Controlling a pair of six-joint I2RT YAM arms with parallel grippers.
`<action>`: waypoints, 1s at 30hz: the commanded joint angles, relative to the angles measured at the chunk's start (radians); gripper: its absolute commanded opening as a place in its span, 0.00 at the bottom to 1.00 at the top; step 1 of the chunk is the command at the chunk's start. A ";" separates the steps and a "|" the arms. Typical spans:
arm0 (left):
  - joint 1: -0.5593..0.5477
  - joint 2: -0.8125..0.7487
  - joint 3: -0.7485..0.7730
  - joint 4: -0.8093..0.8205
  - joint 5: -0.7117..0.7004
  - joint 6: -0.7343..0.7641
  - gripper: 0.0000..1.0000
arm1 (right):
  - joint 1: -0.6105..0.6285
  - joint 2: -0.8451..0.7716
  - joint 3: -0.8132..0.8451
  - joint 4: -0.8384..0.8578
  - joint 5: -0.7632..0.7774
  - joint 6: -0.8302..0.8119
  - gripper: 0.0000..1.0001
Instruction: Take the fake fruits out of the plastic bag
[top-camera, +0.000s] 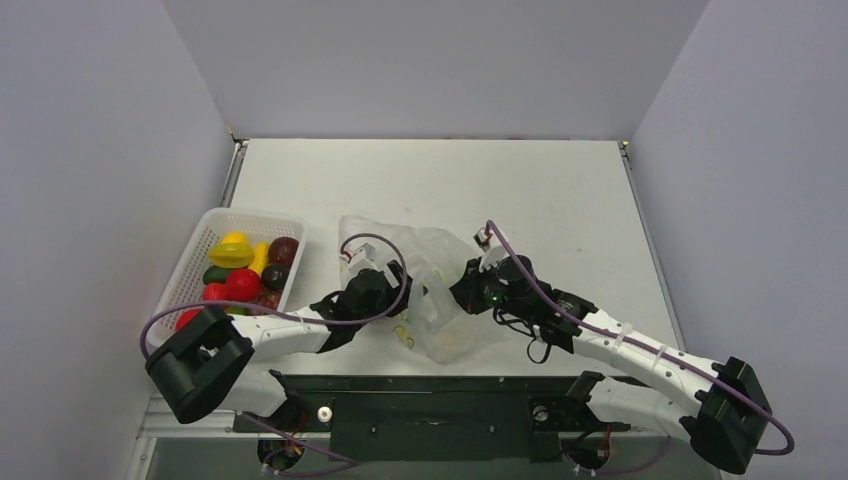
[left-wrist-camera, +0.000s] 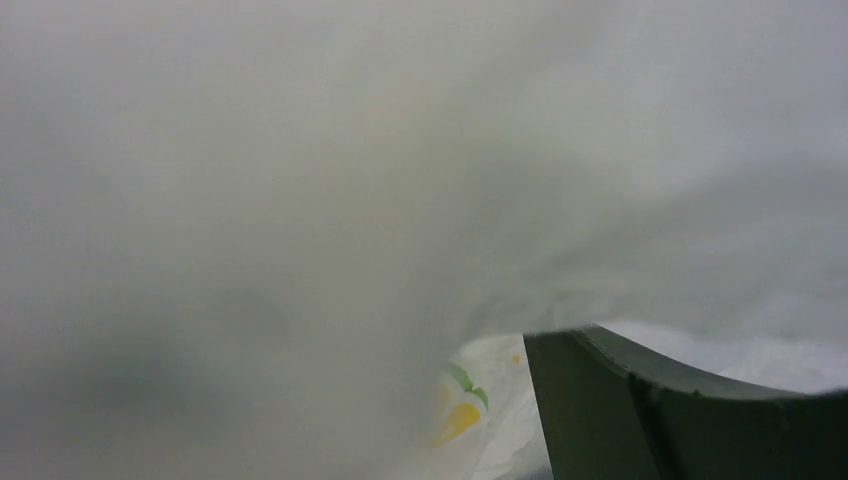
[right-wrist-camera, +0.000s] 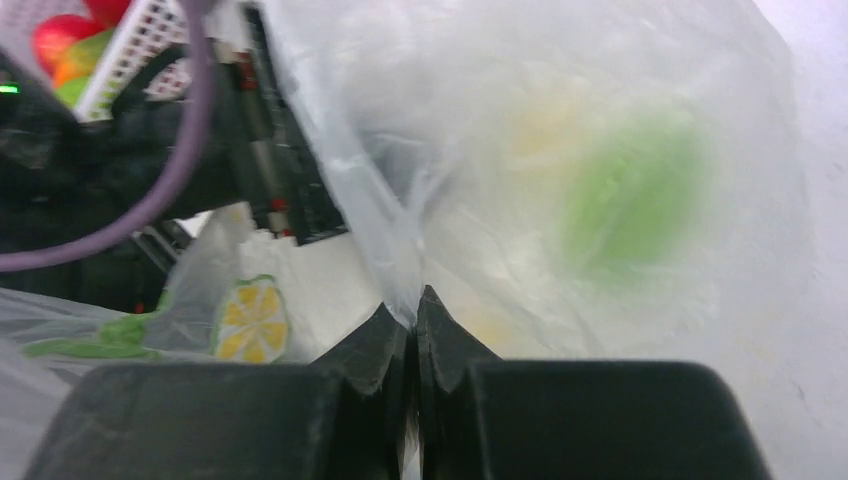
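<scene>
The plastic bag (top-camera: 437, 300) lies crumpled in the table's middle between both grippers. My left gripper (top-camera: 397, 284) reaches into it from the left. In the left wrist view the film covers nearly everything; only one dark finger (left-wrist-camera: 640, 410) shows, well off centre. My right gripper (top-camera: 457, 293) is shut on a fold of the bag's film (right-wrist-camera: 400, 250), its tips (right-wrist-camera: 415, 305) pressed together. A blurred green patch (right-wrist-camera: 630, 200) shows through the film; I cannot tell whether it is fruit or print. Fake fruits lie in the basket: yellow (top-camera: 231, 250), maroon (top-camera: 284, 249), red (top-camera: 241, 284).
The white lattice basket (top-camera: 196, 258) stands at the left, close to my left arm, and shows in the right wrist view (right-wrist-camera: 140, 45). A printed lime slice (right-wrist-camera: 250, 320) is on the film. Grey walls enclose the table on three sides.
</scene>
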 joint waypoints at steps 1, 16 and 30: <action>-0.009 0.031 0.046 0.064 0.032 0.004 0.80 | -0.053 -0.058 -0.061 0.040 0.026 0.069 0.00; -0.056 0.194 0.116 0.424 0.092 0.015 0.81 | -0.041 -0.059 0.087 0.055 -0.093 0.136 0.00; -0.074 0.154 0.095 0.345 0.143 0.059 0.82 | 0.043 0.150 0.296 0.161 -0.186 0.156 0.00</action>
